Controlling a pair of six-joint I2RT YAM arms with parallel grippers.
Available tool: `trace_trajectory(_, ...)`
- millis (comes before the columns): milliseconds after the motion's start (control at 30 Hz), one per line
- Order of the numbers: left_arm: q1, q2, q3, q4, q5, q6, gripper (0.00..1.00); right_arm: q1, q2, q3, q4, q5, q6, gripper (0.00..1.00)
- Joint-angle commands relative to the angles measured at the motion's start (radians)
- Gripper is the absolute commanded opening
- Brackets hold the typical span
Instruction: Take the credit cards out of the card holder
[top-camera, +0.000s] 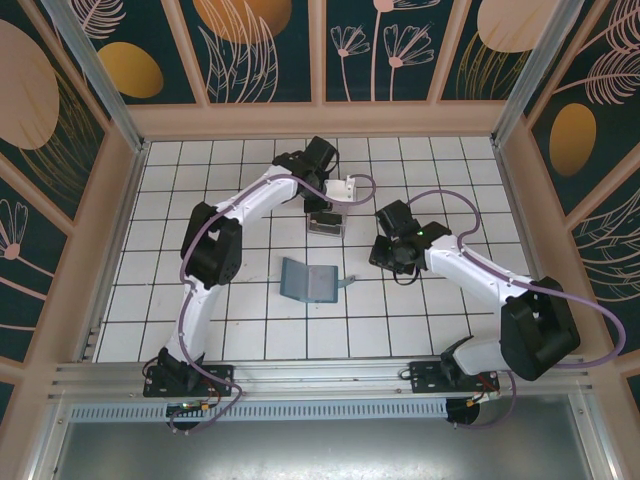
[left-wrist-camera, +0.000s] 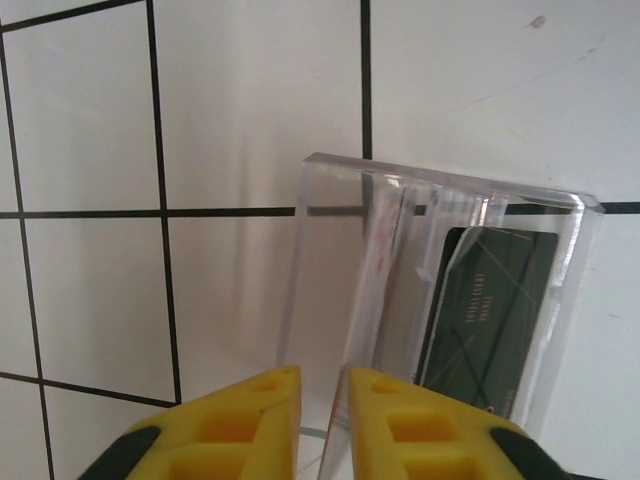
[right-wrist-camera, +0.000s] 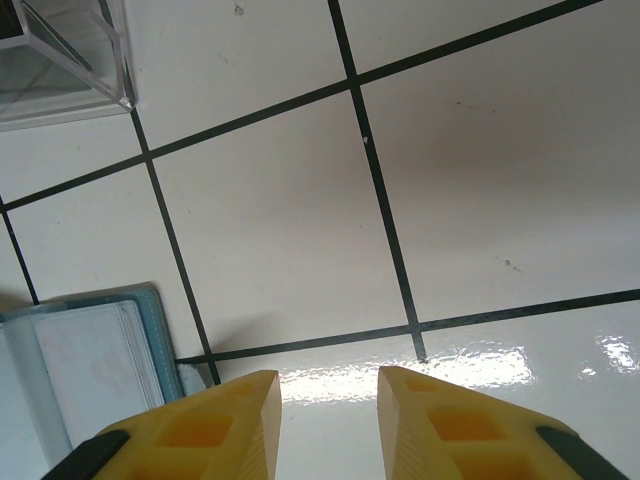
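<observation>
The teal card holder (top-camera: 308, 280) lies open on the tiled floor mid-table; its corner with a grey inner pocket (right-wrist-camera: 90, 350) shows in the right wrist view. My left gripper (left-wrist-camera: 323, 372) hovers over the clear tray (left-wrist-camera: 440, 175), its jaws slightly apart. A pale credit card (left-wrist-camera: 375, 270) stands on edge in the tray. A dark credit card (left-wrist-camera: 490, 300) rests in the tray's right compartment. To the right of the card holder, my right gripper (right-wrist-camera: 328, 378) is open over bare tile, holding nothing.
The clear tray (top-camera: 326, 224) sits just behind the card holder, under the left gripper (top-camera: 322, 205). The right gripper (top-camera: 390, 265) is to its right. Wooden walls ring the tiled floor.
</observation>
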Motion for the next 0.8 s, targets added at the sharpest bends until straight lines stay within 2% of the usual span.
trace_trajectory(0,-0.003,0.014,0.017,0.045,-0.040,-0.002,0.24,-0.009,-0.024,-0.014,-0.001,0.013,0.013,0.32)
trace_trajectory(500,-0.005,0.003,-0.002,0.135,-0.093,-0.029,0.26,-0.010,-0.026,-0.014,0.002,0.013,0.016,0.32)
trace_trajectory(600,-0.006,-0.019,-0.010,0.144,-0.079,-0.064,0.25,-0.010,-0.028,-0.011,0.004,0.012,0.016,0.32)
trace_trajectory(767,-0.006,-0.124,-0.130,0.281,-0.084,-0.186,0.25,-0.009,-0.019,-0.007,0.026,-0.019,0.015,0.32)
